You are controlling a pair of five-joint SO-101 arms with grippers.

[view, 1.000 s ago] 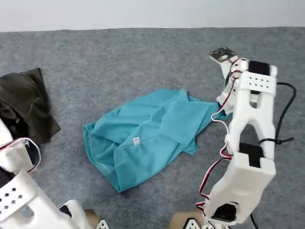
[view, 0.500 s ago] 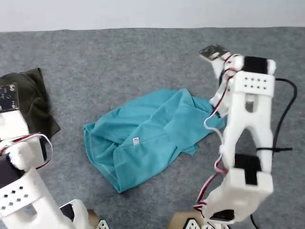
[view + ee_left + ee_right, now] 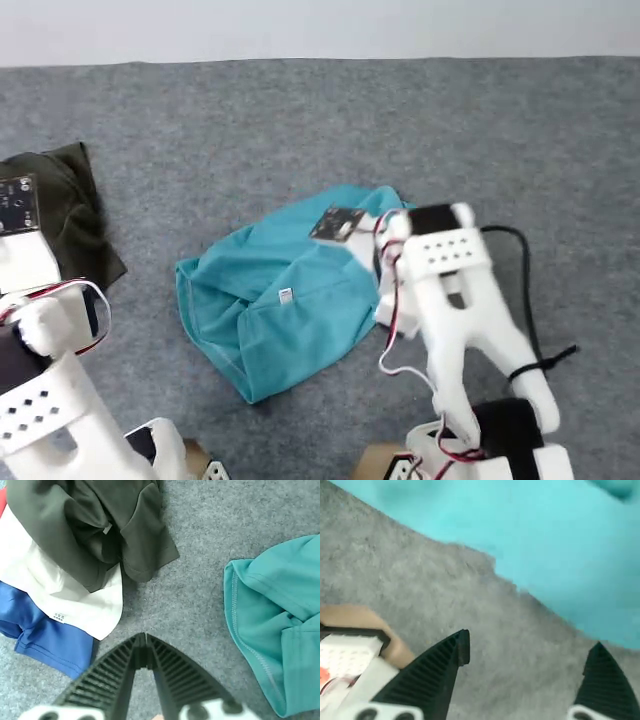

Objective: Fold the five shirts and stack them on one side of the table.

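Observation:
A teal shirt lies rumpled in the middle of the grey table, a small white label showing on it. My right arm hangs over the shirt's right part. In the right wrist view my right gripper is open just above bare carpet, with the teal shirt edge just beyond its fingertips and nothing between them. My left gripper is shut and empty over bare carpet, between the teal shirt and a pile topped by a dark green shirt. Under that lie a white shirt and a blue shirt.
The dark green shirt pile sits at the table's left edge, beside my left arm. Grey carpet stretches free behind and right of the teal shirt. A tan and white arm base lies close to the right gripper.
My right arm swung from the back right toward the front and left, over the teal shirt's right side. My left arm shifted a little at the left, then held still.

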